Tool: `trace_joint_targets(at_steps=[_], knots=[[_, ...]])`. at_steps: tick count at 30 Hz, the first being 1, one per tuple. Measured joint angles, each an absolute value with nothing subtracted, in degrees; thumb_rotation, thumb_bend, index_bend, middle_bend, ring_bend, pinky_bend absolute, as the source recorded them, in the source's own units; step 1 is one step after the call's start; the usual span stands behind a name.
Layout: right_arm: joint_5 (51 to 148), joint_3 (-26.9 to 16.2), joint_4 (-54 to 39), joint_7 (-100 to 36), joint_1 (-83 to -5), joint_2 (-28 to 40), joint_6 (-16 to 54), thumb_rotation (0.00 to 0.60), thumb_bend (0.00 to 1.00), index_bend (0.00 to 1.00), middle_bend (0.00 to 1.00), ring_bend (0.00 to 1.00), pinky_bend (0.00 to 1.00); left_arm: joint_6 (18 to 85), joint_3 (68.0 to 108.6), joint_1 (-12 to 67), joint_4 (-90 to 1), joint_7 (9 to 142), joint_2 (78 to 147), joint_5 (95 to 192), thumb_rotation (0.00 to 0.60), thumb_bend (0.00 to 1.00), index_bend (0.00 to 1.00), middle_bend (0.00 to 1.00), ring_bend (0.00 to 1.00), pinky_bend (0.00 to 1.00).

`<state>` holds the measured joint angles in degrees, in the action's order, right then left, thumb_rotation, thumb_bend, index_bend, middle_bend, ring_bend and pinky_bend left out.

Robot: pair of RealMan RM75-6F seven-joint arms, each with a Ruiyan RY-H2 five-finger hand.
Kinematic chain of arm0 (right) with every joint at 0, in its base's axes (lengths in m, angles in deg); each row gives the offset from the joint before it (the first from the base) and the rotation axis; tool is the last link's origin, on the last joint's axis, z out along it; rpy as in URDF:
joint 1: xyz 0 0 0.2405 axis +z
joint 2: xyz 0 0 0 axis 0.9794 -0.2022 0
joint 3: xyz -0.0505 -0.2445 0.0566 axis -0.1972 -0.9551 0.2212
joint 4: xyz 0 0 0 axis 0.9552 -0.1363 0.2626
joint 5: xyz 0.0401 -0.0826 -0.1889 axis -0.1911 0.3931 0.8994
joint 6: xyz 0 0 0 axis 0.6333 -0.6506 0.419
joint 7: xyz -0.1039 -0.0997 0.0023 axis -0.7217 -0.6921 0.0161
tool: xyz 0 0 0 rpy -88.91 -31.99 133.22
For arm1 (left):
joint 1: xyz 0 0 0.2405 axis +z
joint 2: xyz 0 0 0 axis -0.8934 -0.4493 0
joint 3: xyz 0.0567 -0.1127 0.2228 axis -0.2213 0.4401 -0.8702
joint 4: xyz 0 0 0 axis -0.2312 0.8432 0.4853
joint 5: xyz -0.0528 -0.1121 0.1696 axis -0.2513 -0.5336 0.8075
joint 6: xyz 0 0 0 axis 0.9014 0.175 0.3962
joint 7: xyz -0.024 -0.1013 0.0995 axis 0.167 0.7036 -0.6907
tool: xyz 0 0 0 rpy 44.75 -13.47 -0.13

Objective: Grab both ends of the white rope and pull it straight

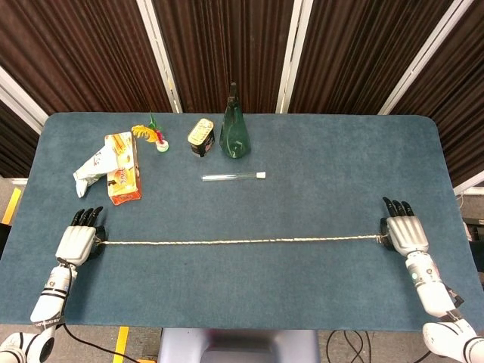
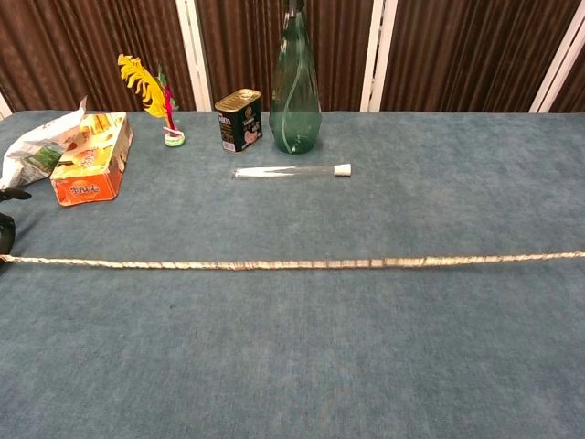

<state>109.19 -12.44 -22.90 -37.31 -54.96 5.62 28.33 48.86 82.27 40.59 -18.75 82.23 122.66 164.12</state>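
A thin white twisted rope [image 1: 240, 241] runs in one taut, straight line across the near half of the blue-grey carpeted table [image 1: 325, 151], from the left side to the right. The left hand [image 1: 77, 240], white-backed with dark fingers, sits knuckles-up at the near left edge and holds the rope's left end beneath its palm; the fingers point away toward the far side and lie close together. The right hand [image 1: 404, 233] sits the same way at the near right edge, holding the other end at its inner side. In the chest view the rope [image 2: 292, 263] crosses the whole width of the picture, and only a dark sliver of the left hand [image 2: 5, 229] shows at the frame's edge. Well beyond the rope, toward the far left, lie an orange snack box [image 1: 123, 168] with a crumpled white packet [image 1: 92, 169] beside it, a small yellow-and-pink feather toy [image 1: 153, 135], a dark tin can [image 1: 201, 137], a tall green glass bottle [image 1: 234, 126] and a clear test tube with a white cap [image 1: 234, 176].
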Motion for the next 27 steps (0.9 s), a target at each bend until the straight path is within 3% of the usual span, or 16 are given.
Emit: trace_joint_targets(at_steps=[4, 6, 10, 14, 17, 23, 27], knots=[[109.91, -12.54, -23.58, -36.89, -54.91, 6.22, 28.47, 0.600, 0.73, 0.73, 0.10, 0.00, 0.00, 48.35, 81.52, 40.29, -19.14, 83.08, 122.72, 164.97, 0.600, 0.43, 0.42, 0.04, 0.00, 0.02], [110.14, -12.62, -23.82, -36.84, -54.89, 6.39, 28.61, 0.600, 0.73, 0.65, 0.10, 0.00, 0.00, 48.17, 81.33, 40.23, -19.35, 83.34, 122.71, 165.14, 0.600, 0.43, 0.27, 0.03, 0.00, 0.02], [109.73, -12.97, -23.54, -37.46, -54.65, 5.98, 30.80, 0.600, 0.69, 0.31, 0.02, 0.00, 0.00, 47.60, 81.10, 40.15, -19.91, 84.03, 122.32, 165.21, 0.600, 0.42, 0.02, 0.01, 0.00, 0.02], [107.70, -13.22, -22.26, -39.87, -54.18, 4.72, 34.63, 0.600, 0.47, 0.05, 0.00, 0.00, 0.00, 46.65, 81.01, 40.16, -21.01, 84.51, 121.29, 164.83, 0.600, 0.42, 0.00, 0.00, 0.00, 0.02], [105.31, -13.14, -20.74, -42.51, -53.89, 3.67, 36.45, 0.600, 0.40, 0.00, 0.00, 0.00, 0.00, 45.97, 80.97, 40.29, -22.15, 84.66, 120.23, 164.37, 0.600, 0.41, 0.00, 0.00, 0.00, 0.02], [104.27, -12.81, -17.56, -44.30, -54.27, 1.47, 35.30, 0.600, 0.36, 0.00, 0.00, 0.00, 0.00, 46.69, 80.93, 41.15, -26.81, 85.40, 116.71, 164.07, 0.600, 0.39, 0.00, 0.00, 0.00, 0.02], [105.18, -12.62, -14.60, -43.97, -55.48, -0.51, 31.45, 0.600, 0.35, 0.00, 0.00, 0.00, 0.00, 50.80, 81.26, 42.47, -31.18, 86.59, 113.55, 164.54, 0.600, 0.39, 0.00, 0.00, 0.00, 0.02]])
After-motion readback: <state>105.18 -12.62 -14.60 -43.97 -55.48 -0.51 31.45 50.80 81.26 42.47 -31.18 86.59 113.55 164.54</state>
